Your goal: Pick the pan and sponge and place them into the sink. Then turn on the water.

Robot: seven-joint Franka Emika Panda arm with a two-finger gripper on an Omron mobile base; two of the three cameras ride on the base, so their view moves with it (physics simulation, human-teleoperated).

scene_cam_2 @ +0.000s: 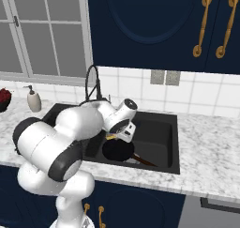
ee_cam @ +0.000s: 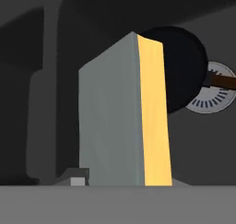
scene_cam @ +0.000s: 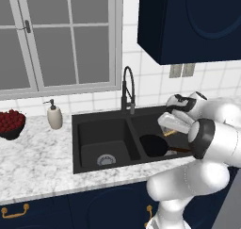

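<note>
Clamped on the sponge (ee_cam: 124,112), the tool (scene_cam_2: 121,134) hangs over the right basin of the sink (scene_cam: 94,119), its jaws partly apart with the sponge standing on edge between them, grey-green face beside the yellow layer. Just below the sponge the pan (scene_cam: 153,145) lies in that same right basin, its long handle running away from the divider, over the round silver drain (ee_cam: 216,96). Behind the sink rises the black gooseneck faucet (scene_cam: 128,89). Left of the sink, on the marble counter (scene_cam: 37,162), stand a beige soap dispenser (scene_cam: 54,115) and, farther out, a bowl of red fruit (scene_cam: 10,123). The left basin holds just its drain (scene_cam: 106,160).
</note>
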